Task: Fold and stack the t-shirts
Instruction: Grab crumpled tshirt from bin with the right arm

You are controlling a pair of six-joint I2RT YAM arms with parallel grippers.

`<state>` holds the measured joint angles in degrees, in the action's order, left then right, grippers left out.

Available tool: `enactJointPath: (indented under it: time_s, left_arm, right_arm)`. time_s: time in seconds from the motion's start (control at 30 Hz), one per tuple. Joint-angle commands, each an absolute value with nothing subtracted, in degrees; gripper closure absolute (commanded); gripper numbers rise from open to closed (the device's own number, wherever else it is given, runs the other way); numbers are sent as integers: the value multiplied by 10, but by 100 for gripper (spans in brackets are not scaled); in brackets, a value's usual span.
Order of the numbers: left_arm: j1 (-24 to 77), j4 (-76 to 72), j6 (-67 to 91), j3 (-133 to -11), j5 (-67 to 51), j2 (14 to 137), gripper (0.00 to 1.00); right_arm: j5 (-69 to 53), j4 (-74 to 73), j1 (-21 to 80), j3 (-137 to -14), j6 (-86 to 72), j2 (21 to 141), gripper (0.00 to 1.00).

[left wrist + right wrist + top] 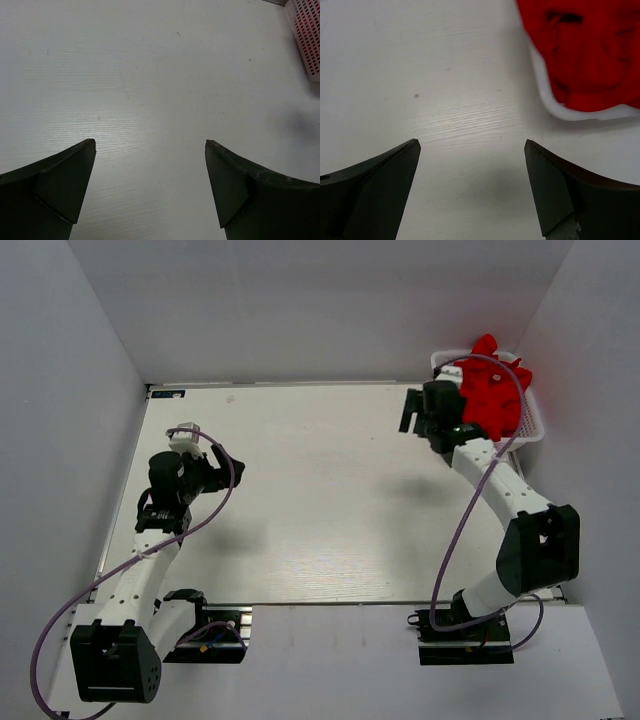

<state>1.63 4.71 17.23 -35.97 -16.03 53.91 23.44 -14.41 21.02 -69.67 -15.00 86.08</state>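
1. The table (320,500) fills the middle of the top view. No shirt lies on it, so folding is not yet begun.
2. The t-shirts (492,390) sit in one crumpled red heap at the upper right of the top view, piled above the rim of the basket (537,430). Since they are bunched together, a grab could well lift several at once, or catch only a sleeve and let the shirt slip back.
3. The basket looks light. A shirt that catches on its mesh could drag or tip it toward the table edge.
4. The right arm's cable arches over the heap in the top view and might snag on cloth or rim as the arm reaches in.
5. The right gripper (472,144) hangs just left of the basket, fingers spread wide, holding nothing and touching nothing.
6. The left gripper (150,144), at the left of the top view and well apart from the shirts, is likewise spread wide above bare table, holding nothing.
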Motion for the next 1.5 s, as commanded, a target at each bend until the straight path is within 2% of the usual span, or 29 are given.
enactJointPath:
  time_s: [0.0, 0.1, 0.27, 0.63, 0.7, 0.73, 0.77, 0.8, 0.97, 1.13, 1.2, 1.3, 1.47]
  left_arm:
    - [18, 60, 175, -380, -153, 531, 0]
    - [18, 65, 180, -385, -147, 536, 0]
    - [18, 70, 180, -385, -140, 548, 0]
    - [18, 58, 185, -385, -134, 572, 0]
    - [18, 58, 185, -380, -129, 572, 0]
    - [18, 58, 185, -380, -129, 572, 0]
    - [18, 58, 185, -380, -129, 572, 0]
    - [18, 58, 185, -380, -129, 572, 0]
    - [18, 69, 185, -386, -129, 560, 0]
    - [18, 89, 185, -416, -129, 565, 0]
    - [18, 97, 185, -424, -137, 570, 0]
    - [18, 97, 192, -425, -149, 570, 0]
    - [18, 97, 203, -435, -149, 559, 0]
  right_arm:
    - [233, -196, 127, -770, -157, 885, 10]
    - [221, -223, 69, -828, -157, 912, 10]
    - [188, -295, -11, -938, -139, 1035, 10]
    - [103, -294, -71, -1025, -115, 1193, 11]
    - [82, -281, -75, -1014, -117, 1196, 26]
    - [62, -276, -76, -1011, -115, 1197, 39]
    - [57, -266, -78, -1007, -119, 1194, 59]
    - [55, -263, -80, -1008, -122, 1181, 100]
    - [62, -237, -83, -1019, -119, 1106, 100]
    - [33, -268, -82, -1085, -88, 1041, 100]
    - [-47, -324, -77, -1145, -44, 1022, 100]
    - [-138, -351, -61, -1166, -21, 984, 100]
    - [-181, -345, -1, -1170, -4, 939, 100]
